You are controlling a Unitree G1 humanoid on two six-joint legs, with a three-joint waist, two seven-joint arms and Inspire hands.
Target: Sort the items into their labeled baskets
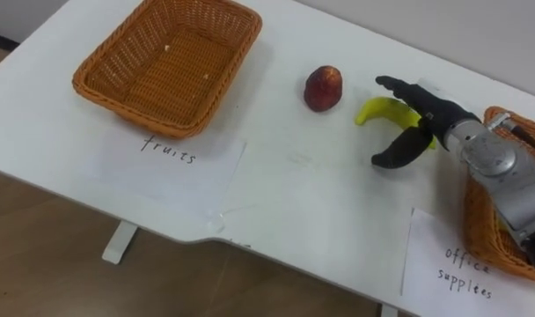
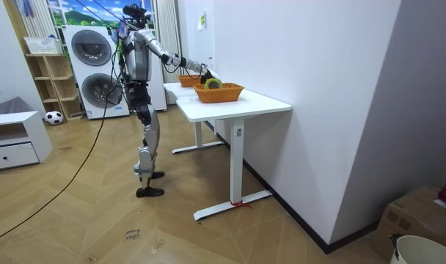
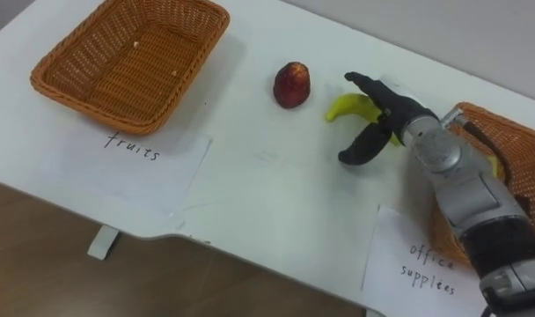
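Left eye view | right hand [image 1: 432,120] spread open at banana [image 1: 374,110] | apple [image 1: 323,88] just beside

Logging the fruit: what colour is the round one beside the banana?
Dark red, the round fruit; best in the left eye view.

Banana [image 1: 373,110]: the part just before its 3 o'clock end is hidden under my right hand [image 1: 433,119], and I can't tell if the fingers touch it. Office supplies basket [image 1: 479,220]: cut off by the edge at 3 o'clock, my forearm covers most of the inside, contents unreadable. In the room view something greenish sits in it, too small to name. Office supplies label sheet [image 1: 452,264]: clipped at 6 o'clock. Fruit basket [image 1: 100,84]: far rim clipped at 12 o'clock.
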